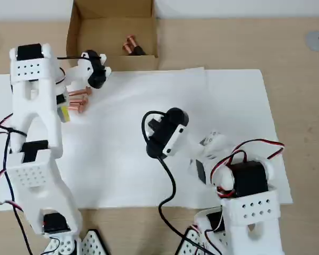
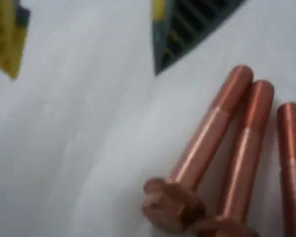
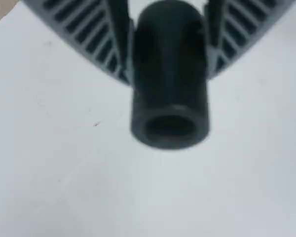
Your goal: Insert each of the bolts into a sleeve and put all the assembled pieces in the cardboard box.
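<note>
Right hand [image 3: 168, 59] grips a sleeve [image 3: 170, 108], rear hidden; 3 bolts [image 2: 246, 143] partly cut off.

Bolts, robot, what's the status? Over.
Left gripper open beside loose bolts on paper. Right gripper shut on black sleeve. Copper pieces in cardboard box. Nothing blocking.

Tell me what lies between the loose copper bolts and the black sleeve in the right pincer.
Only bare white paper, as the high view shows, between the bolts and the black sleeve.
</note>
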Available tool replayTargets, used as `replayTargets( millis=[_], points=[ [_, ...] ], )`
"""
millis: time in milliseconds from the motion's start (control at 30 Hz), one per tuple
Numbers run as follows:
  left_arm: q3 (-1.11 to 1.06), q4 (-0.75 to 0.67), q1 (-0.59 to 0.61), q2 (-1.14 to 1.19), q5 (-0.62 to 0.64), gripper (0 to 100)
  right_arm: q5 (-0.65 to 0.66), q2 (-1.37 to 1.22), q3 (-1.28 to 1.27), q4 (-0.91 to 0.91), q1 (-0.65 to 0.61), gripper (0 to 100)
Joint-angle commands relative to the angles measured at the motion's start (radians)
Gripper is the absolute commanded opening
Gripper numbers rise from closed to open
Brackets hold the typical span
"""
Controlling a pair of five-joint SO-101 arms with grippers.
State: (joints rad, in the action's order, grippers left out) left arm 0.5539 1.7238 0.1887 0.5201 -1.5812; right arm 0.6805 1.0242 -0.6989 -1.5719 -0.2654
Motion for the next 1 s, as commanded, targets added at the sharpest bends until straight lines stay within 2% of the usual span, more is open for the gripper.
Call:
replayTargets(
  millis=[0, 200, 367, 567, 967],
  points=[
    [0.048, 0.011, -0.032, 0.008, -0.11, 20, 0.005, 0.01, 0.002, 0.011, 0.008, 1.2],
    [0.049, 0.008, -0.049, 0.051, -0.166, 19, 0.005, 0.01, 0.002, 0.003, 0.056, 1.2],
    [0.049, 0.008, -0.044, 0.107, -0.187, 6, 0.029, 0.01, 0.002, -0.009, 0.104, 1.2],
    [0.078, 0.006, -0.044, 0.18, -0.212, 2, 0.038, 0.012, 0.002, -0.026, 0.107, 1.2],
    [0.135, 0.006, -0.04, 0.243, -0.216, 2, 0.04, 0.012, 0.002, -0.021, 0.107, 1.2]
  ],
)
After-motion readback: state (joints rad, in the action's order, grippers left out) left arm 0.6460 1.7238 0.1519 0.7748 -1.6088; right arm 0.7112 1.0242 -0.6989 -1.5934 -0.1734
